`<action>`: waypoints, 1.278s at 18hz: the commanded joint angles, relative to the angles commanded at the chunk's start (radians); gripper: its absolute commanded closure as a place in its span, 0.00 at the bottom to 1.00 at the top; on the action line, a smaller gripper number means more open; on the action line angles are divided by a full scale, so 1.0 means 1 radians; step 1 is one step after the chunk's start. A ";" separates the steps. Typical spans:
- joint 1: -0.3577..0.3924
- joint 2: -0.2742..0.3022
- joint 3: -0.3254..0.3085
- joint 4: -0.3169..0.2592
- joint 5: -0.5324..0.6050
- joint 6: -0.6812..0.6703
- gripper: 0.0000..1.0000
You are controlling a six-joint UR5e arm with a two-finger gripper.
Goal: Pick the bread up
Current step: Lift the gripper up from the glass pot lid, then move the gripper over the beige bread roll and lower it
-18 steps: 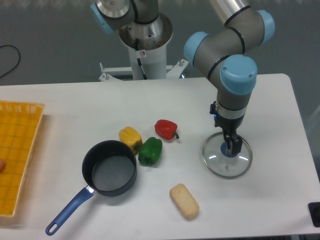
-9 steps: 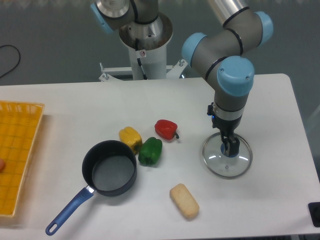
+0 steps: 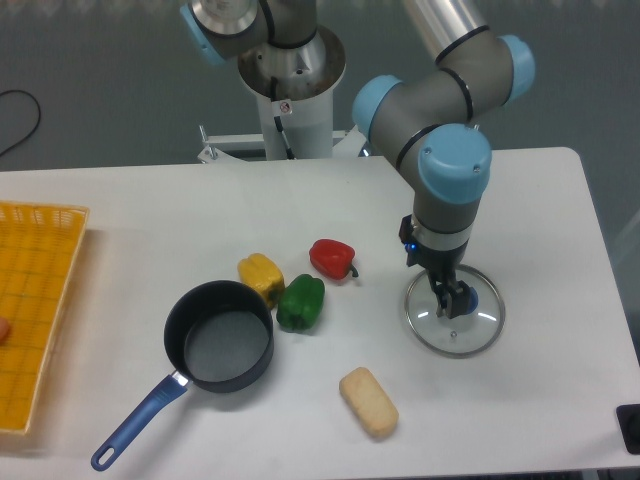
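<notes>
Bread [image 3: 368, 402] lying flat near the front edge of the table [image 3: 150, 210], slightly angled, top and long sides all exposed, sitting free of everything and probably easy to take from above. Resting behind and to its left, a dark pot [image 3: 219, 349] with a blue handle [image 3: 136, 427] pointing toward the front left corner, near the bread but not touching it. Sitting behind and to the right of the bread, a glass lid [image 3: 454, 310] lying flat, also apart from it. Hovering over that lid, gripper [image 3: 449, 300] pointing straight down with its fingers close together and apparently gripping nothing, though not showing clearly enough to tell whether fully clenched or a little parted; also not showing whether touching the lid's knob. Judging from this, needing to travel forward and to the left to get above the bread, with nothing tall standing along that short path. Clustering farther back beyond the pot, a green pepper [image 3: 301, 302] pressing against a yellow pepper [image 3: 261, 276], and a red pepper [image 3: 332, 258] just beside them, all well clear of the bread. Lying along the far left edge, an orange basket [image 3: 35, 300], far from any of this. Rising at the very back, robot base [image 3: 292, 75].
</notes>
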 joint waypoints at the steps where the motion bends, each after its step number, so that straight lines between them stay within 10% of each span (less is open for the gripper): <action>1: -0.005 -0.006 0.003 0.009 0.000 -0.032 0.00; 23: -0.149 -0.225 0.118 0.155 0.057 -0.217 0.00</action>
